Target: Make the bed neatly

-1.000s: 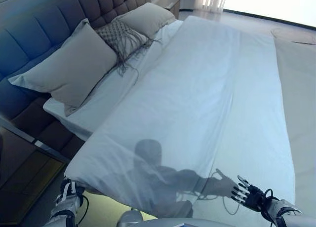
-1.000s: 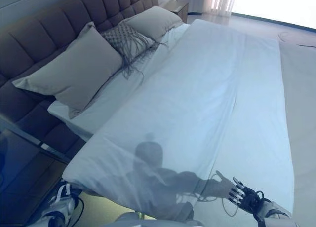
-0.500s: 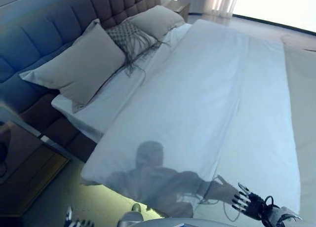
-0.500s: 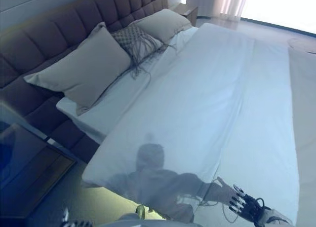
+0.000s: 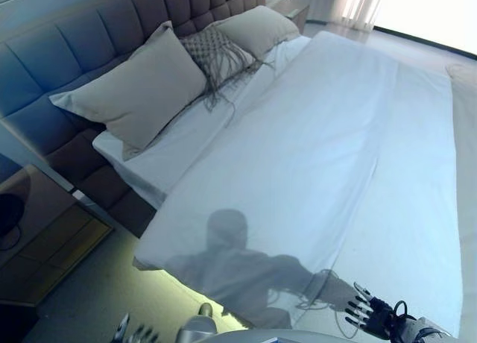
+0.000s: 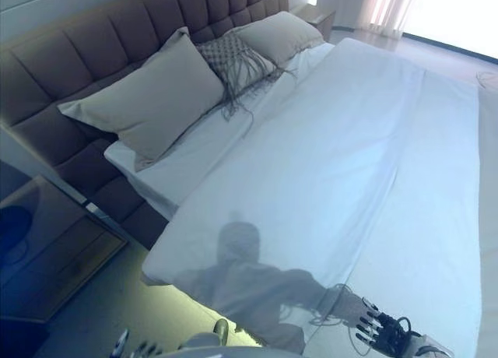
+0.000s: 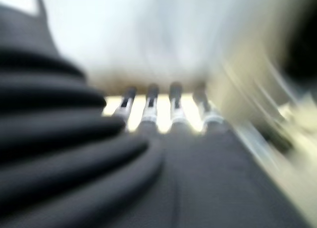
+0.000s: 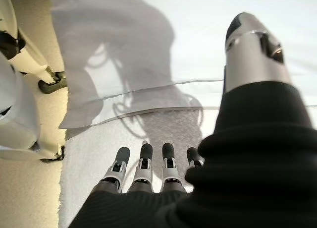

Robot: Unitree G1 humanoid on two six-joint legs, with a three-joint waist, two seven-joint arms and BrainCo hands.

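Observation:
A white duvet [image 5: 328,149] lies spread flat over the bed, with its near edge hanging over the side. A white sheet [image 5: 171,145] shows bare between the duvet and the pillows. My right hand [image 5: 371,316] is open with fingers spread, low at the duvet's near right edge; in its wrist view the fingers [image 8: 143,161] are straight above the duvet's edge [image 8: 148,86] and hold nothing. My left hand [image 5: 131,333] barely shows at the bottom, beside the bed over the floor; its fingers [image 7: 149,105] are straight and empty.
A large beige pillow [image 5: 138,93], a fringed knit cushion [image 5: 216,56] and a second beige pillow [image 5: 261,26] lean on the tufted headboard [image 5: 74,45]. A wooden nightstand [image 5: 37,238] stands left of the bed. A bright window lies beyond the bed's far side.
The whole picture has shifted, so the camera has moved; more floor and nightstand show. My left hand has dropped from the duvet's near left corner to the view's bottom edge. The right hand stays open.

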